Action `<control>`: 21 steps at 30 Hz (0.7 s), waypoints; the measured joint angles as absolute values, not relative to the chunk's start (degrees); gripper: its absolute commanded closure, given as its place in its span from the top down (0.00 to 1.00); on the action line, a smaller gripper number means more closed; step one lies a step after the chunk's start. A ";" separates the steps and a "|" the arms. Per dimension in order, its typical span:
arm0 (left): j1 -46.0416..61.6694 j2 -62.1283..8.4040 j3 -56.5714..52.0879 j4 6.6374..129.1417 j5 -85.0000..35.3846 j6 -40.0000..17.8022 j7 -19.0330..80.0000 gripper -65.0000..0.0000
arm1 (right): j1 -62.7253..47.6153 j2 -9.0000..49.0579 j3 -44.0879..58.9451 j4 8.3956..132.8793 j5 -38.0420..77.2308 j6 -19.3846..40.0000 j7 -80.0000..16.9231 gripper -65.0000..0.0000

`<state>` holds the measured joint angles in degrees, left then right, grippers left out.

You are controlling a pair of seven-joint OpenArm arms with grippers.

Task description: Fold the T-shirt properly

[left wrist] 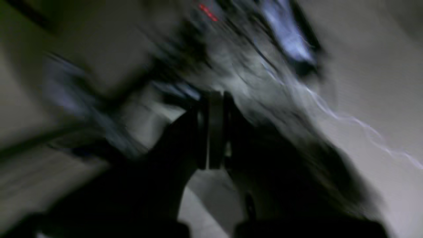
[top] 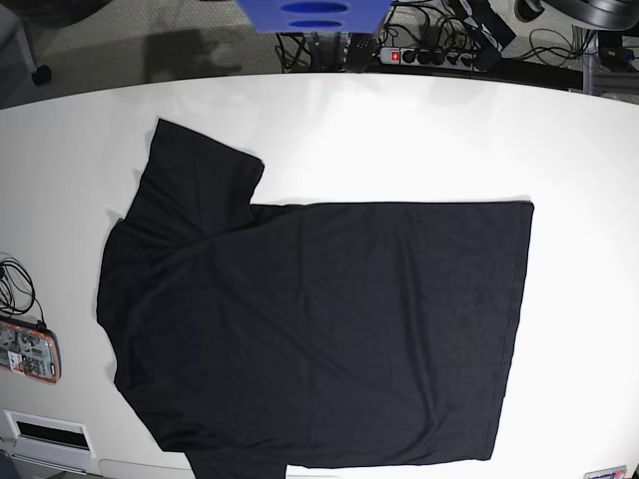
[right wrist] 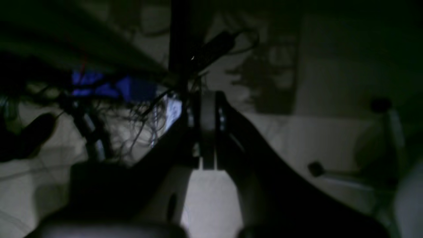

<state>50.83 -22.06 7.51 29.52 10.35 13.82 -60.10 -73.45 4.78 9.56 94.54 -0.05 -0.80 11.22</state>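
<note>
While the left wrist view is blurring badly, the left gripper [left wrist: 214,129] is showing its fingers clenched on nothing, off the cloth. Looking from the right wrist, the right gripper [right wrist: 206,132] is likewise pressing its fingers together empty, above dim floor and cables. From the base view, the T-shirt [top: 319,329] is lying flat and unfolded on the white worktop [top: 399,140]; folding is seemingly not begun, so next comes reaching for an edge. A power strip [top: 419,55] is sitting beyond.

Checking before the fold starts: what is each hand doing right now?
Left hand: closed, holding nothing.
Right hand: closed, holding nothing.
</note>
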 measured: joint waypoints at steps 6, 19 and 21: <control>54.94 -23.20 7.49 41.74 11.07 14.02 -59.66 0.00 | -73.49 4.78 11.94 98.85 0.01 -0.75 11.18 0.00; 55.55 -21.74 -3.60 61.25 12.12 13.52 -59.77 0.00 | -73.52 4.80 13.08 99.29 -0.05 -0.71 11.44 0.00; 55.20 -22.13 -4.29 64.29 11.55 13.78 -59.90 0.00 | -73.52 4.80 13.08 99.29 -0.05 -0.71 11.49 0.00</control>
